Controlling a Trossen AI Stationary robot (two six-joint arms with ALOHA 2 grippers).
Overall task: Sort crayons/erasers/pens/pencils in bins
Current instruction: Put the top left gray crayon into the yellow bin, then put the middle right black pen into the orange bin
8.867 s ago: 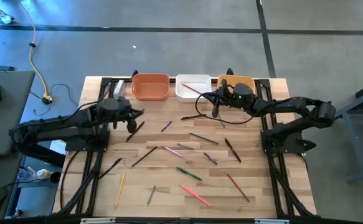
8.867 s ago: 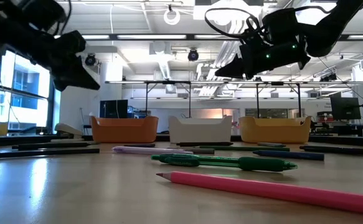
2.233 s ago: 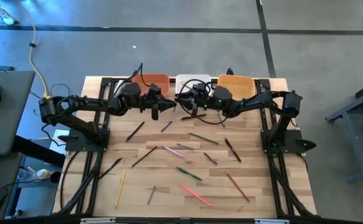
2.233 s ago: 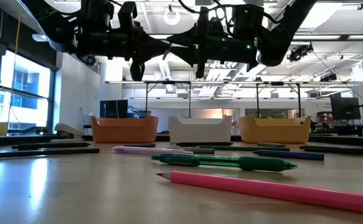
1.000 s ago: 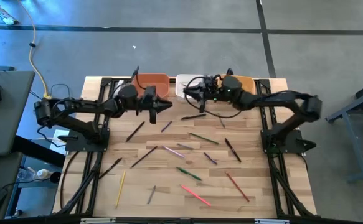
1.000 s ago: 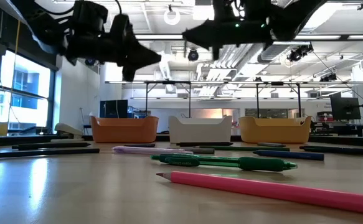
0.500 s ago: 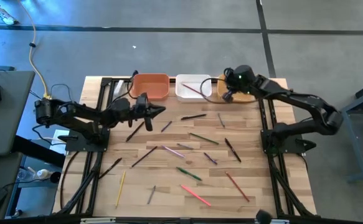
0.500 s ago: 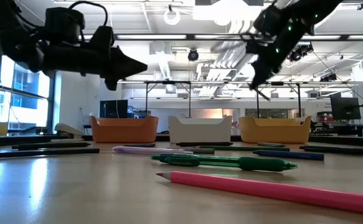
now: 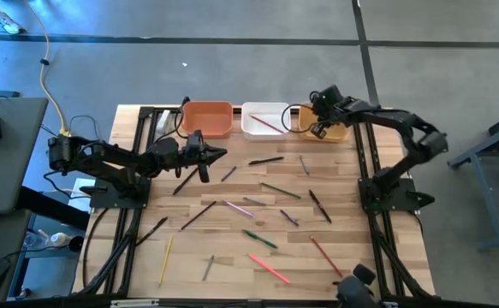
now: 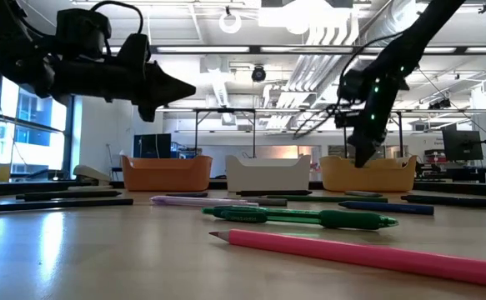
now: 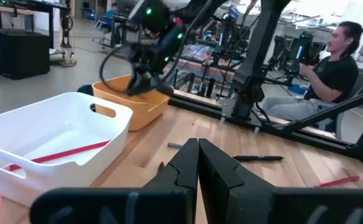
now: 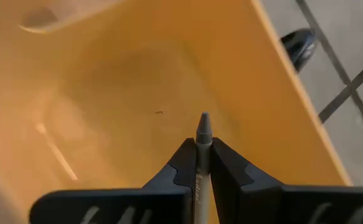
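Note:
Three bins stand in a row at the far edge: terracotta [image 9: 206, 120], white [image 9: 264, 121] with a red stick [image 9: 268, 125] lying in it, and yellow-orange [image 9: 338, 133]. My right gripper [image 9: 317, 130] hangs over the yellow-orange bin [image 12: 106, 81], tipped down into it and shut on a grey crayon [image 12: 203, 127]. My left gripper [image 9: 222, 153] is shut and empty. It points level toward the table's right, above the wood in front of the terracotta bin. Several pens and pencils lie loose on the table [image 9: 266, 239]. My right gripper pinches the grey crayon's shaft [image 12: 200, 163] between its two fingers, and the crayon lies along them. Its pointed tip [image 12: 203, 118] sticks out past the fingertips. The fingers slant down from above into the yellow-orange bin. The crayon is clear of the bin's floor.
Loose sticks are scattered over the middle and near half of the table, among them a green pen [image 10: 309, 218] and a pink pencil [image 10: 368, 254] close to the near edge. Black frame rails [image 9: 365, 171] run along both sides. A person [image 11: 337, 62] sits beyond the table.
My right gripper has swung from above the white bin toward the table's right, tipped from level to steeply down, and sunk over the yellow-orange bin with the crayon. My left gripper has moved a little toward the table's right, and higher.

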